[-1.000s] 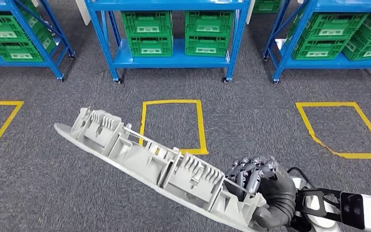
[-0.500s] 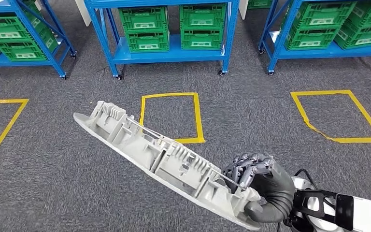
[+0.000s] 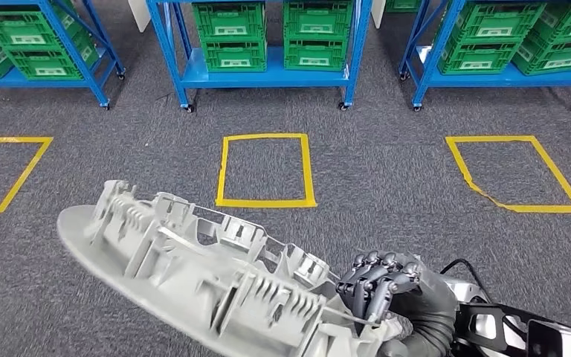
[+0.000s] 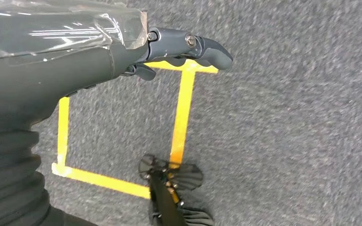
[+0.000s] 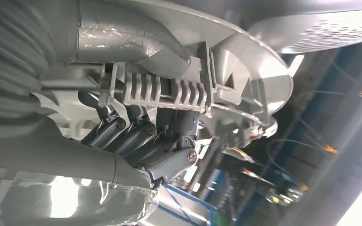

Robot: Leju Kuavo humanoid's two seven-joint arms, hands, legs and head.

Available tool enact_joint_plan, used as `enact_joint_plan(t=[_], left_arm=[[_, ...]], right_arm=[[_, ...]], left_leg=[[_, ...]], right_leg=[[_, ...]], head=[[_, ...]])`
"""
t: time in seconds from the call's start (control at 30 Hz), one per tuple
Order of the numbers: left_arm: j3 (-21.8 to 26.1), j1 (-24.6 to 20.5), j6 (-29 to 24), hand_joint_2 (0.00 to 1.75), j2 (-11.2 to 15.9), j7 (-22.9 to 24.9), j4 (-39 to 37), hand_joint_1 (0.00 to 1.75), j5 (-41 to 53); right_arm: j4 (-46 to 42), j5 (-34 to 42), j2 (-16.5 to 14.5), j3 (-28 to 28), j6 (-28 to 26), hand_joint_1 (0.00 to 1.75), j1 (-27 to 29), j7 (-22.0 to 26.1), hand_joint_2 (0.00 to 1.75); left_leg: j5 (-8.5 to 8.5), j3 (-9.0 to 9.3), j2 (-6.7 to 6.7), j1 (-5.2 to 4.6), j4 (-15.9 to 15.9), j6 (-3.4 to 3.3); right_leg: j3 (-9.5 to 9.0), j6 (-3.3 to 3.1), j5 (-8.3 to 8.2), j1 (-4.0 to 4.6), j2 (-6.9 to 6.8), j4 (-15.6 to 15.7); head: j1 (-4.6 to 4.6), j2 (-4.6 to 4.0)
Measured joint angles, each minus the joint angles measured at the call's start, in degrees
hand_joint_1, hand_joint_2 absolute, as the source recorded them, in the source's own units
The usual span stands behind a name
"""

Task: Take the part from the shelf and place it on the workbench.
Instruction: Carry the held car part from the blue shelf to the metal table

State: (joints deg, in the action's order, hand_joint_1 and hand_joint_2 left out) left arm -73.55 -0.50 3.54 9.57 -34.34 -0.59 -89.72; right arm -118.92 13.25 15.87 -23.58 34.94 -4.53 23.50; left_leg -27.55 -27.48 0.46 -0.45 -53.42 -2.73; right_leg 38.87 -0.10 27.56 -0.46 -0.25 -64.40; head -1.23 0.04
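Note:
A long light-grey plastic part (image 3: 201, 279) with ribs and clips stretches from lower right to mid left in the head view, above the carpet. My right hand (image 3: 390, 297) grips its near end, dark fingers curled over the edge. Up close in the right wrist view, the fingers (image 5: 141, 136) wrap a ribbed section of the part (image 5: 169, 89). My left hand (image 4: 122, 52) hangs over the carpet with its fingers open and nothing in them.
Blue shelves (image 3: 268, 74) with green crates (image 3: 320, 33) stand along the far side. Yellow tape squares (image 3: 266, 169) mark the grey carpet, one more at the right (image 3: 517, 175) and one at the left (image 3: 4, 175).
The whole view has shifted, so the camera moved. The part has swung lower and leftward in the picture and looks nearer, still in my right hand.

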Motion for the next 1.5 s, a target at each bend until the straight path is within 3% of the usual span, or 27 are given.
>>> enact_joint_plan(t=[0.07,0.1,0.13,0.2,0.23,0.3,0.4,0.47,0.53,0.6,0.63,0.73,0.8,0.87,0.93,1.0,1.07,1.1,1.13,1.17,1.23,1.3,1.33,1.4,1.47,1.5], left_arm=[[0.07,0.02,0.17,1.75,-0.21,-0.07,0.0,0.0,0.0],[0.07,0.02,0.22,1.75,-0.31,-0.08,0.0,0.0,0.0],[0.07,0.03,0.23,1.75,-0.39,-0.08,0.0,0.0,0.0],[0.08,0.05,0.25,1.75,-0.46,-0.09,-0.01,0.0,0.0],[0.09,0.04,0.27,1.75,-0.46,-0.09,-0.01,0.0,0.0],[0.09,0.06,0.33,1.75,-0.36,-0.15,-0.01,0.0,0.0],[0.09,0.2,0.37,1.75,-0.28,-0.19,0.0,0.0,0.0],[0.09,0.23,0.38,1.75,-0.28,-0.2,0.0,0.0,0.0],[0.09,0.25,0.39,1.75,-0.29,-0.2,0.0,0.0,0.0],[0.09,0.26,0.42,1.75,-0.31,-0.21,0.0,0.0,0.0],[0.09,0.26,0.46,1.75,-0.31,-0.24,0.0,0.0,0.0],[0.07,0.15,0.59,1.75,-0.13,-0.55,0.0,0.0,0.0],[0.07,-0.06,0.75,1.75,0.06,-0.82,0.01,0.0,0.0],[0.05,-0.15,0.97,1.75,0.29,-1.0,0.0,0.0,0.0],[0.05,-0.19,1.14,1.75,0.46,-1.09,-0.01,0.0,0.0],[0.05,-0.48,1.49,1.75,0.42,-1.12,0.01,0.0,0.0],[0.13,-0.79,2.18,1.75,0.26,-1.13,0.02,0.0,0.0],[0.24,-0.85,2.55,1.75,0.15,-1.21,0.02,0.0,0.0],[0.44,-0.88,2.92,1.75,0.03,-1.37,0.02,0.0,0.0],[0.71,-0.9,3.31,1.75,-0.07,-1.6,0.02,0.0,0.0],[1.35,-1.0,4.15,1.75,-0.24,-2.13,0.02,0.0,0.0],[1.98,-1.16,4.93,1.75,-0.3,-2.51,0.02,0.0,0.0],[2.26,-1.19,5.22,1.75,-0.29,-2.61,0.02,0.0,0.0],[2.54,-1.08,5.74,1.75,-0.2,-2.72,0.02,0.0,0.0],[2.6,-1.0,6.32,1.75,-0.07,-2.82,0.03,0.0,0.0],[2.61,-1.04,6.46,1.75,0.05,-2.85,0.03,0.0,0.0]], right_arm=[[0.33,-0.67,0.26,-0.2,-0.04,1.75,-0.03,0.04,1.75],[0.55,-0.83,0.4,-0.29,-0.04,1.75,-0.06,0.15,1.75],[0.73,-0.92,0.51,-0.36,-0.04,1.75,-0.1,0.24,1.75],[1.06,-1.0,0.73,-0.45,-0.04,1.75,-0.31,0.36,1.75],[1.19,-1.02,0.78,-0.47,-0.04,1.75,-0.41,0.41,1.75],[1.37,-0.99,0.85,-0.51,-0.04,1.75,-0.57,0.53,1.75],[1.51,-1.0,0.92,-0.57,-0.04,1.75,-0.61,0.57,1.75],[1.55,-1.01,0.92,-0.58,-0.04,1.75,-0.66,0.56,1.75],[1.63,-1.2,0.91,-0.63,-0.04,1.75,-0.69,0.56,1.75],[1.86,-2.03,0.92,-0.74,-0.04,1.75,-0.72,0.5,1.75],[2.01,-2.66,0.93,-0.8,-0.05,1.75,-0.79,0.43,1.75],[2.33,-4.69,1.02,-0.97,-0.26,1.75,-1.4,0.11,1.75],[2.42,-5.76,1.14,-1.14,-0.51,1.75,-2.02,-0.09,1.75],[2.56,-6.47,1.24,-1.41,-0.75,1.75,-2.68,-0.22,1.75],[2.7,-6.95,1.37,-1.66,-0.86,1.75,-3.4,-0.27,1.75],[2.9,-7.5,1.57,-1.92,-0.89,1.75,-4.13,-0.28,1.75],[3.23,-8.15,1.78,-2.28,-0.89,1.75,-4.65,-0.07,1.75],[3.42,-8.41,1.9,-2.49,-0.89,1.75,-4.87,0.18,1.75],[3.59,-8.57,2.02,-2.69,-0.88,1.75,-5.1,0.5,1.75],[3.69,-8.69,2.17,-2.88,-0.83,1.75,-5.36,0.86,1.75],[3.78,-8.83,2.46,-3.2,-0.55,1.75,-6.03,1.55,1.75],[3.75,-8.89,2.6,-3.45,-0.08,1.75,-6.74,1.93,1.75],[3.74,-8.84,2.6,-3.59,0.18,1.75,-7.07,2.01,1.75],[3.72,-8.57,2.51,-3.85,0.63,1.75,-7.71,2.18,1.75],[3.72,-8.24,2.39,-4.06,1.03,1.75,-8.29,2.36,1.75],[3.72,-8.09,2.32,-4.16,1.15,1.75,-8.45,2.44,1.75]], left_leg=[[1.15,-1.49,0.07,0.04,-0.17,0.11],[1.64,-2.2,0.08,0.13,-0.38,0.28],[2.0,-2.88,0.07,0.28,-0.73,0.5],[2.24,-4.36,0.07,0.62,-2.13,1.04],[2.18,-5.17,0.09,0.65,-3.09,1.38],[2.17,-6.39,0.07,0.61,-4.42,2.12],[2.32,-7.0,-0.04,0.97,-4.96,3.0],[0.0,-8.26,-0.14,1.19,-8.04,3.56],[-4.05,-11.06,-0.2,1.24,-15.05,4.06],[-6.0,-12.92,-0.2,1.26,-20.18,4.15],[-5.53,-12.41,-0.19,1.24,-19.87,4.01],[-1.51,-5.94,1.18,0.8,-9.34,2.92],[-0.55,-3.59,2.25,0.2,-4.77,2.15],[-0.25,-3.94,1.73,-0.19,-4.11,1.56],[0.8,-3.85,0.84,0.01,-3.06,0.96],[1.89,-3.86,-0.01,0.29,-2.19,0.4],[2.42,-4.53,-1.03,0.2,-2.18,0.1],[2.58,-4.82,-1.62,0.17,-2.26,0.12],[2.68,-5.05,-2.26,0.18,-2.4,0.17],[2.73,-5.22,-2.93,0.23,-2.63,0.25],[2.6,-5.76,-4.26,0.28,-3.52,0.61],[2.43,-6.7,-5.38,0.25,-4.54,1.29],[2.48,-7.17,-5.82,0.3,-4.82,1.68],[2.7,-7.68,-6.39,0.58,-4.92,2.28],[1.61,-8.7,-4.9,0.65,-6.67,2.92],[0.23,-9.84,-3.62,0.73,-9.11,3.27]], right_leg=[[2.14,0.19,3.77,-0.31,0.05,-7.23],[1.93,0.65,4.52,-0.52,0.05,-8.62],[0.45,1.29,4.32,-0.77,0.04,-7.46],[-4.89,2.66,2.88,-1.33,0.03,0.14],[-6.96,2.84,2.31,-1.44,0.21,3.64],[-8.23,2.19,2.14,-1.29,0.56,6.34],[-7.71,0.75,1.42,-1.13,0.69,5.99],[-7.51,-0.02,0.91,-1.29,0.53,6.06],[-7.03,-0.48,0.53,-1.14,0.16,6.04],[-6.55,-0.67,0.21,-0.92,-0.37,6.02],[-6.39,-0.7,0.06,-0.81,-0.66,6.02],[-6.24,-0.5,-0.27,-0.46,-1.73,6.03],[-6.15,-0.15,-0.47,-0.32,-2.58,6.05],[-6.09,0.37,-0.79,-0.36,-3.49,6.3],[-5.58,0.74,-0.38,-0.4,-3.12,5.69],[-3.44,0.46,2.15,-0.45,-1.45,1.19],[-0.16,0.21,5.42,-0.51,-0.38,-6.42],[0.85,0.4,6.19,-0.55,-0.22,-8.95],[0.88,0.8,6.09,-0.64,-0.13,-9.46],[-0.27,1.34,5.11,-0.76,-0.01,-7.52],[-4.29,2.23,2.45,-1.15,1.44,0.15],[-6.64,1.98,1.11,-1.29,2.81,5.05],[-6.77,1.54,1.06,-1.16,2.98,5.52],[-6.65,0.83,0.75,-1.03,2.01,5.52],[-6.68,0.33,0.53,-1.27,1.01,5.64],[-6.7,0.13,0.49,-1.36,0.46,5.68]], head=[[0.02,0.0],[0.02,0.0],[0.02,0.0],[0.04,0.0],[0.02,0.0],[-0.07,0.0],[-0.13,0.0],[-0.15,0.0],[-0.18,0.0],[-0.18,0.0],[-0.17,0.0],[-0.16,0.0],[-0.14,0.0],[-0.15,0.0],[-0.1,0.0],[-0.02,0.0],[0.0,0.0],[-0.01,0.0],[-0.01,0.0],[-0.01,0.0],[0.0,0.0],[-0.08,0.0],[-0.1,0.0],[-0.1,0.0],[-0.36,0.0],[-0.5,0.0]])
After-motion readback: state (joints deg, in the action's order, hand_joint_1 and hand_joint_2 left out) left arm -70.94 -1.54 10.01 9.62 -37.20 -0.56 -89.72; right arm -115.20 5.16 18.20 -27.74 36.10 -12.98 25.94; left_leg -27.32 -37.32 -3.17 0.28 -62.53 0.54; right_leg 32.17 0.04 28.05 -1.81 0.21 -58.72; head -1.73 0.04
